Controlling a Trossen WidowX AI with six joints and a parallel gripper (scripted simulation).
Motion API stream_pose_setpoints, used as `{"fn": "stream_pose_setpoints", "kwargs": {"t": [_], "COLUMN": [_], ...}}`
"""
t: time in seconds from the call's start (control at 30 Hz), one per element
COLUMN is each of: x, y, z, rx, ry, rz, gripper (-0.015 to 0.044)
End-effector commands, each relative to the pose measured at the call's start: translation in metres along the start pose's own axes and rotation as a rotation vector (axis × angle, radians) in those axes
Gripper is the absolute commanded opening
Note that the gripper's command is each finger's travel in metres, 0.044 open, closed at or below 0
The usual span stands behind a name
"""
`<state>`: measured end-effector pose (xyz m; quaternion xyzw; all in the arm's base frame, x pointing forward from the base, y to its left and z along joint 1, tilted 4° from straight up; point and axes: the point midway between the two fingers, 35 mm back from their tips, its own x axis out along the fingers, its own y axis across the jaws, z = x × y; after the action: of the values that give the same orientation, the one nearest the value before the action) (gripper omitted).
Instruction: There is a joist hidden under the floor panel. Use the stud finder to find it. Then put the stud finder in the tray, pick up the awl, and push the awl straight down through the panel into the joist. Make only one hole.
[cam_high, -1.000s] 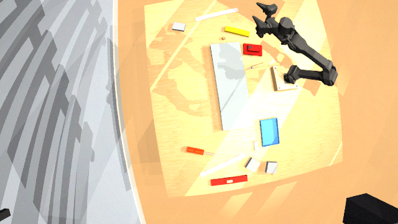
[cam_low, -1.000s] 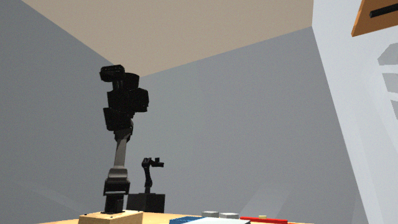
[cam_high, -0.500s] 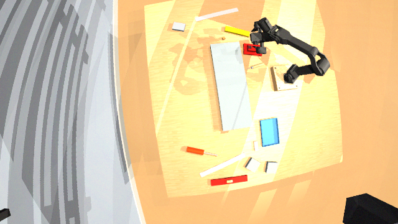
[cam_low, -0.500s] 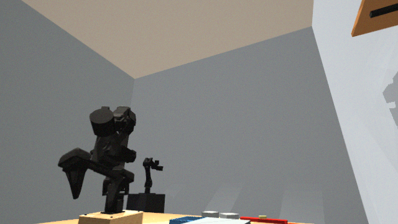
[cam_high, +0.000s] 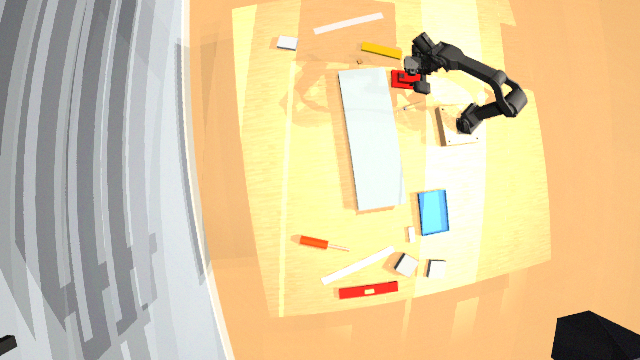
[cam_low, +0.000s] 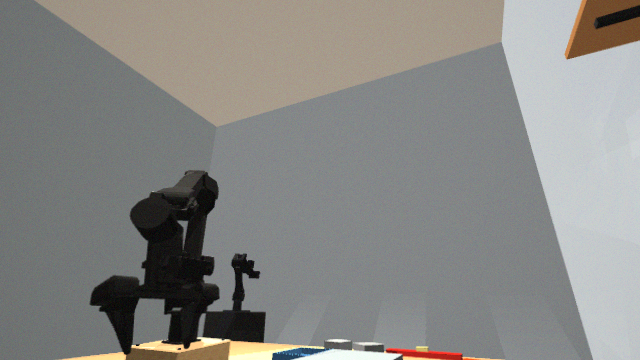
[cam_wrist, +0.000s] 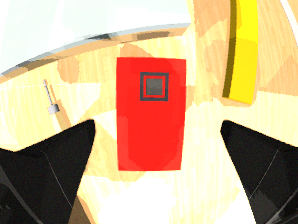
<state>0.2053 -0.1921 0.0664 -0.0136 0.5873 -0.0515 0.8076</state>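
The stud finder (cam_high: 397, 80) (cam_wrist: 150, 135) is a red block with a dark square on top, lying beside the panel's end. My gripper (cam_high: 419, 67) (cam_low: 157, 348) (cam_wrist: 161, 126) is open and empty, pointing down above it. In the wrist view the fingers are on either side of the stud finder, with gaps at both sides. The pale floor panel (cam_high: 372, 145) (cam_low: 350, 356) (cam_wrist: 50, 25) lies flat; no joist is visible. The awl (cam_high: 404, 108) (cam_wrist: 53, 107) lies near the panel, its thin tip towards it; a finger partly hides the handle in the wrist view. The blue tray (cam_high: 446, 212) holds nothing visible.
A yellow bar (cam_high: 381, 50) (cam_wrist: 245, 50) lies close to the stud finder. An orange screwdriver (cam_high: 314, 242), a white strip (cam_high: 357, 265), a red level (cam_high: 355, 291) and grey blocks (cam_high: 406, 265) (cam_high: 436, 269) lie beyond the panel's other end. The arm's base stands on a wooden block (cam_high: 442, 127).
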Motion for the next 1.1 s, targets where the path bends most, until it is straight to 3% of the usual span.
{"fn": "stream_pose_setpoints", "kwargs": {"t": [0.0, 1.07], "x": [0.001, 0.045], "y": [0.003, 0.004], "z": [0.003, -0.007], "rx": [0.005, 0.005], "ry": [0.0, 0.0], "rz": [0.006, 0.006], "gripper": [0.044, 0.044]}}
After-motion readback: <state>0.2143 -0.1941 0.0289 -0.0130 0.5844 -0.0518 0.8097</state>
